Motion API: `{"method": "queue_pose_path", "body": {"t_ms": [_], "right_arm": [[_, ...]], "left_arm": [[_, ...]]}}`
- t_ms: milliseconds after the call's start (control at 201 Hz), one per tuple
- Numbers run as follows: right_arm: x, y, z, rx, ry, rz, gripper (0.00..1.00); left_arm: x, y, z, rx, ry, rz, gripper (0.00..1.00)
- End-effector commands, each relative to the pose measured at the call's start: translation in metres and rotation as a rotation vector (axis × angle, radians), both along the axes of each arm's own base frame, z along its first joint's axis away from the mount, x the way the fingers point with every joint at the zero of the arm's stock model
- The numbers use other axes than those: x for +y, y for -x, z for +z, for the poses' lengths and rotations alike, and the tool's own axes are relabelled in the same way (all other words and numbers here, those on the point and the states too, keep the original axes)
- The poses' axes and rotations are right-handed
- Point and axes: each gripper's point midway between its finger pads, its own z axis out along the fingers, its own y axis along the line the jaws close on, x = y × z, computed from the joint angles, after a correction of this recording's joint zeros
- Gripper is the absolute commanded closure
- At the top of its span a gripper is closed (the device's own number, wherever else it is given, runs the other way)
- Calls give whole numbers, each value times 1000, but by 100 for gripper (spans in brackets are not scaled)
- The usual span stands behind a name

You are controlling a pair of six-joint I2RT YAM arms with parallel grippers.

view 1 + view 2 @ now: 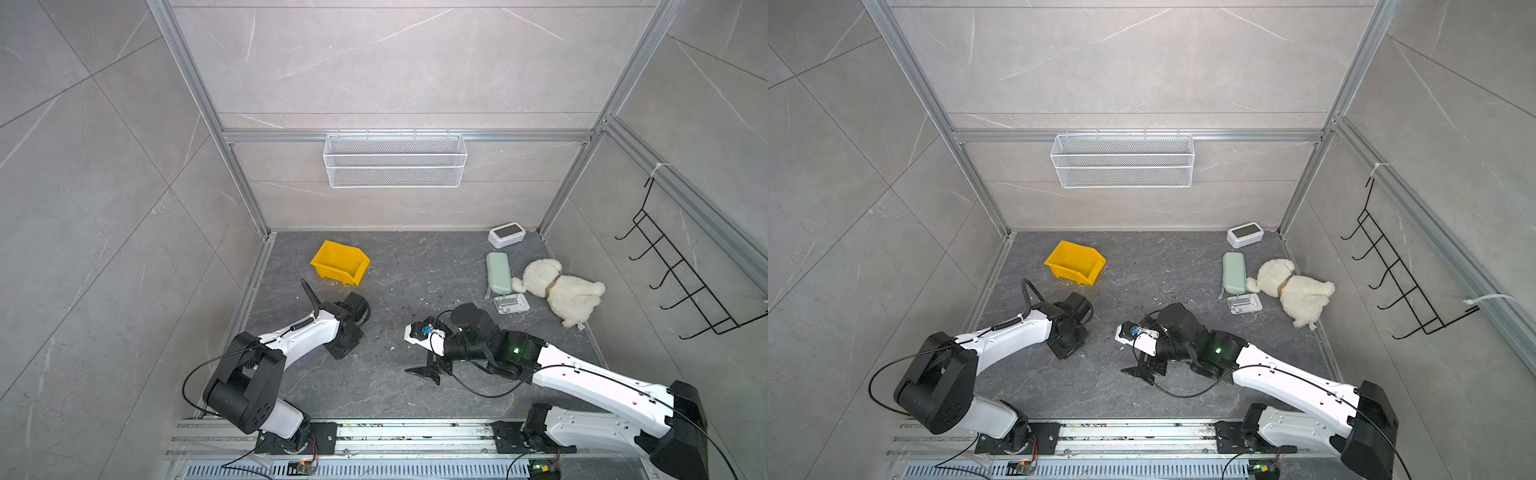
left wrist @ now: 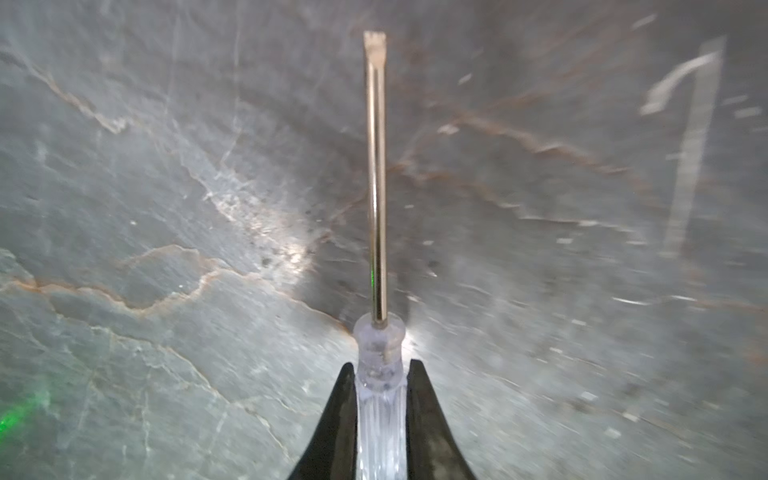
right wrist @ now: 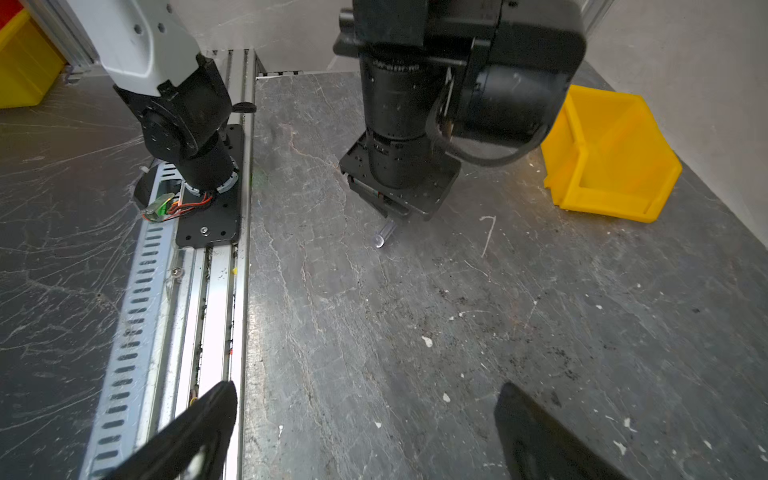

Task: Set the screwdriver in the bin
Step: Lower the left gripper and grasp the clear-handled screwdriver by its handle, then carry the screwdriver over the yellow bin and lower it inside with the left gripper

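in both top views the yellow parts bin [image 1: 340,262] sits at about 12 o'clock from the left arm [image 1: 307,332], near it. bare floor lies between, so nothing blocks the way but the bin's own walls. the claw and tool are hidden under the wrist here. the right gripper [image 1: 424,374] hangs at 3 o'clock, well apart. a plush dog [image 1: 561,289], a pale green case [image 1: 498,272] and two small white devices lie off at 2 o'clock, clear of the route.

left wrist view: the left gripper [image 2: 380,370] is pinched narrow on the clear handle of the screwdriver [image 2: 376,187], and the bare shaft sticks straight out ahead. the hold is on slick plastic only — a quick swing could likely pivot the tool or slide it out.

right wrist view: the handle's butt pokes out under the left claw, low over the floor; whether it clears i cannot tell. carried this low, the tip would probably strike the bin's wall. dropped from high, the tool may bounce out over the cut-down front. a white bent scrap [image 3: 488,232] lies between claw and bin, harmless. the right gripper's jaws stand wide, empty.
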Motion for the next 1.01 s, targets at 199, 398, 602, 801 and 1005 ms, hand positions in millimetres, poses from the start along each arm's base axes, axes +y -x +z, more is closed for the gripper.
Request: {"method": "queue_pose_path", "body": {"t_ms": [199,398,602,801,1005], "right_arm": [[-3,-32,42,-195,-106,-145,1],[2,-45,54,-240,-131,-188,1],[2,-72,69,-312,-168,-313,1],[12,-93,77,-353,-205,-383,1],[28,-101,86,-358,-233,-375,1]], "left_arm": [[-10,-53,80,-224,-19,-34,99],[-19,-101,111,-319,-7,-57,99],[-17,-142,130,-371,-4,-53,99],[-5,-176,134,-407,27,0,99],[12,-211,133,-419,24,42,99]]}}
